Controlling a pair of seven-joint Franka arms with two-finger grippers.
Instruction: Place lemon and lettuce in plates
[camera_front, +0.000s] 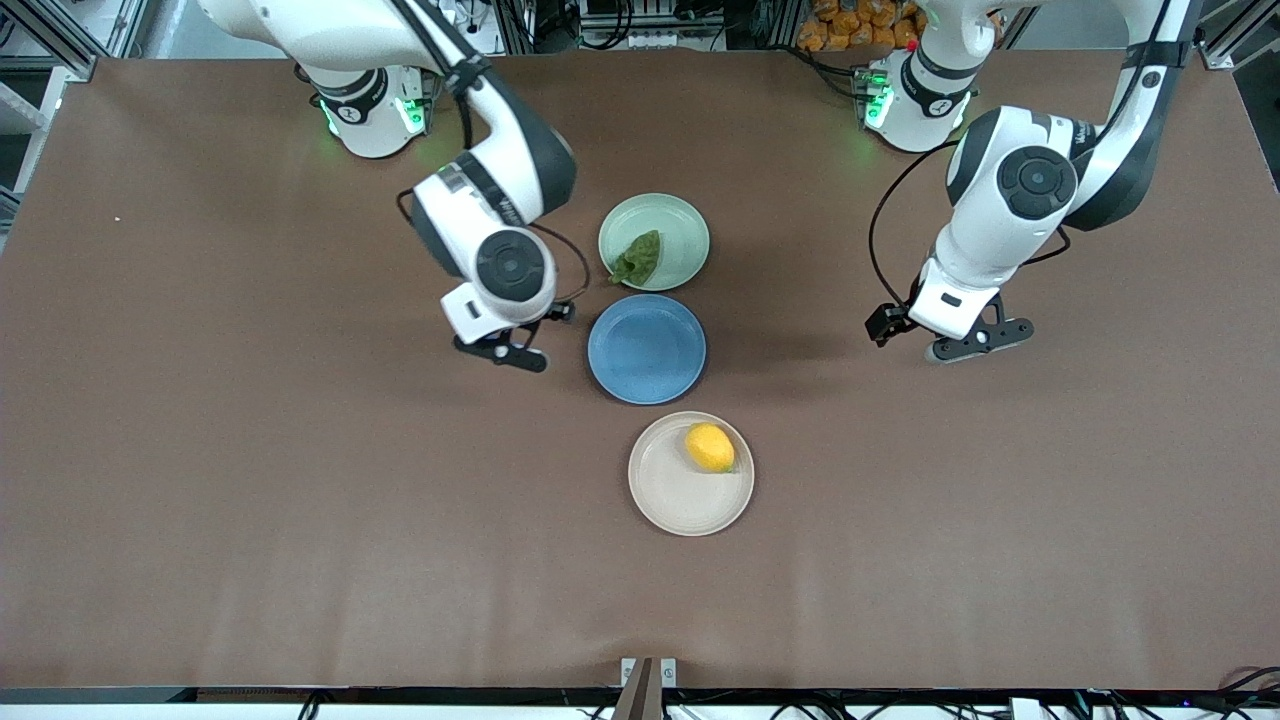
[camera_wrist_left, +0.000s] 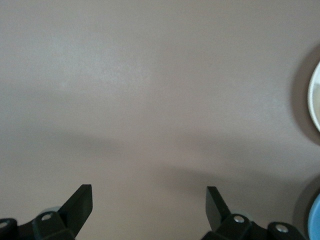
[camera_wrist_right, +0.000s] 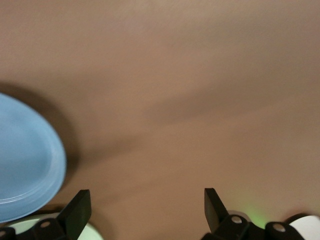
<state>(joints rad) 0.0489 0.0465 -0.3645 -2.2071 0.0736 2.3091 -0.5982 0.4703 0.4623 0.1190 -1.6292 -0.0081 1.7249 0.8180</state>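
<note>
The lemon (camera_front: 709, 447) lies in the beige-white plate (camera_front: 680, 495), the plate nearest the front camera. The lettuce (camera_front: 638, 258) lies in the pale green plate (camera_front: 675, 225), the plate farthest from the camera, at its rim toward the blue plate. My right gripper (camera_front: 505, 355) hangs over bare table beside the blue plate, open and empty; its wrist view (camera_wrist_right: 146, 196) shows only table between the fingers. My left gripper (camera_front: 975, 342) hangs over bare table toward the left arm's end, open and empty (camera_wrist_left: 149, 192). The beige-white plate's rim (camera_wrist_left: 315, 95) shows in the left wrist view.
A blue plate (camera_front: 647, 348) sits empty between the two other plates; it also shows in the right wrist view (camera_wrist_right: 25, 160) and the left wrist view (camera_wrist_left: 315, 220). The pale green plate's edge (camera_wrist_right: 25, 229) shows in the right wrist view. The brown table (camera_front: 300, 500) spreads wide around them.
</note>
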